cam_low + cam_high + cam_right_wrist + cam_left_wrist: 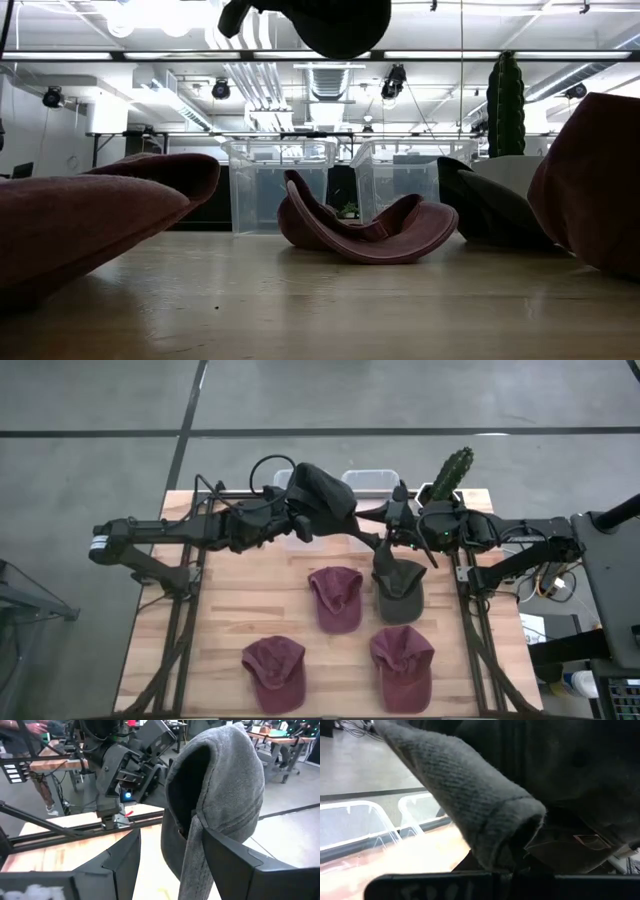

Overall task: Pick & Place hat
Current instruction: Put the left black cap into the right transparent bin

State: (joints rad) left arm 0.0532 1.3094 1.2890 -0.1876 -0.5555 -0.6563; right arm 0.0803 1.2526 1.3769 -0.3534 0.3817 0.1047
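A dark grey hat (322, 495) hangs high over the table's far edge, shut in my left gripper (296, 520). Its underside shows at the top of the low view (320, 22). My right gripper (170, 840) is open, level and coming from the table's right. Its fingers stand on either side of the hat's (220, 785) hanging lower edge. I cannot tell whether they touch it. A second dark grey hat (398, 592) and three maroon hats (335, 598) (275, 672) (402, 665) lie on the table. My left gripper holds the dark grey hat by a rolled fold of its cloth (485, 820), coming level from the table's left. The cloth covers the fingers, so the pinch itself is hidden. The hat is lifted clear of the table and hangs below the hold.
Two clear plastic bins (370, 480) (280, 185) stand at the table's far edge, under the lifted hat. A cactus (450, 472) stands at the far right corner. Bare wood (230, 600) shows on the table's left half. A person shows in the room beyond.
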